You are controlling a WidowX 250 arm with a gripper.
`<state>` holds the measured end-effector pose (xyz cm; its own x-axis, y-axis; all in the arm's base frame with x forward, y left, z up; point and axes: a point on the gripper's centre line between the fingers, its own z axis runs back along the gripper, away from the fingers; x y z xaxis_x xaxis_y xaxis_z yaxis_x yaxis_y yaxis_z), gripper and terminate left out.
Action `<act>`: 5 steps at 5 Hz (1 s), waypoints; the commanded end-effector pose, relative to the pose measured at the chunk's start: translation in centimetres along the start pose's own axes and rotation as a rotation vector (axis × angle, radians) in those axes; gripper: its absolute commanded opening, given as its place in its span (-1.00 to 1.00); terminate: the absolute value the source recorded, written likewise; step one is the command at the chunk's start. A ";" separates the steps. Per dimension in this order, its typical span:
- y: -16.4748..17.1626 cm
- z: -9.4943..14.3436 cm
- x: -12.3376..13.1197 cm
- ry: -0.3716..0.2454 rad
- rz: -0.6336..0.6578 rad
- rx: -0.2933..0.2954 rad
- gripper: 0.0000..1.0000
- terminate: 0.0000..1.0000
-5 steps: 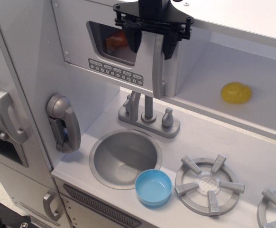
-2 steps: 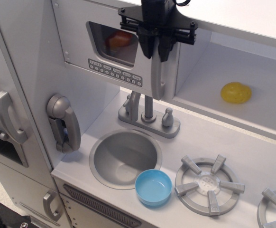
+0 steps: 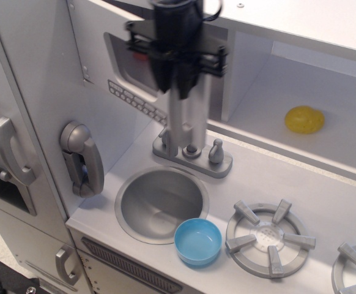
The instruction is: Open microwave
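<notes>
Gripper [image 3: 179, 82] fingers sit at the top of the picture, dark and a little blurred, closed around the upright bar handle [image 3: 187, 116] of the microwave [image 3: 135, 86] door. From my screen I see the door swung partway out from its compartment, its free edge turned toward the camera, so the window and the row of small buttons [image 3: 135, 101] now show at a steep slant on the left of the black fingers. Behind the door, on the right, the opening of the compartment shows as a pale grey wall. I count the jaws as clamped on the handle, one dark finger on each side of the bar. Below the door stands the faucet [image 3: 192, 150] with its two small knobs, and under that the round sink [image 3: 161, 203]. A blue bowl [image 3: 197, 241] rests on the counter touching the sink's front rim, just beside the grey burner [image 3: 270, 237]. A second burner [image 3: 355, 272] is cut off at the right edge. On the shelf to the right lies a yellow object [image 3: 304, 119], well apart from everything else. On the left wall hangs the grey phone [image 3: 83, 158], and further left I see the taller door with its curved handle [image 3: 10, 150].
</notes>
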<state>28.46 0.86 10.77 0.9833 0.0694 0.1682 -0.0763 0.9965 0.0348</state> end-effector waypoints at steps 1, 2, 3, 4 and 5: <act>-0.2 4.4 -3.5 0.094 -0.060 0.069 1.00 -1.00; -4.3 3.9 -5.3 0.222 -0.113 0.043 1.00 -1.00; -8.6 3.3 -4.9 0.252 -0.112 -0.018 1.00 -1.00; -11.2 2.9 -2.9 0.224 -0.097 -0.060 1.00 -1.00; -11.3 3.1 1.2 0.142 -0.051 -0.118 1.00 -1.00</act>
<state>29.46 -10.53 11.36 0.9997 0.0222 -0.0049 -0.0225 0.9974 -0.0683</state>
